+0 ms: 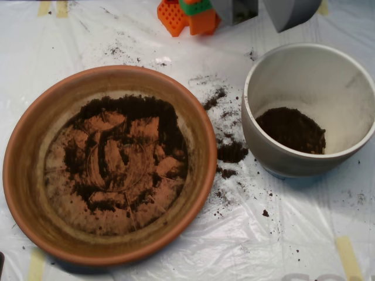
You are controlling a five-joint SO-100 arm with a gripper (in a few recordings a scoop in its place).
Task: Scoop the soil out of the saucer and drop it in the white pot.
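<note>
At the left of the table (304,234), which is covered with clear plastic sheeting, the saucer (23,175) sits flat with its opening facing straight up at the camera; being round, it has no long axis. Soil (132,110) lies in it as a thin, broken ring with scraped bare patches of orange clay in the middle. To the right, near but apart from the saucer, the white pot (328,76) stands upright, mouth up, with a dark heap of soil on its floor toward the lower left. Spilled soil (231,152) is scattered on the sheeting between the two, thickest just beside the pot's left wall.

Along the top edge, the grey end effector (266,10) shows only in part, above and slightly left of the pot and well apart from the saucer; its shells are partly open. Just left of it, orange and green arm parts (190,14) sit at the frame's edge; the arm's pose cannot be made out.
</note>
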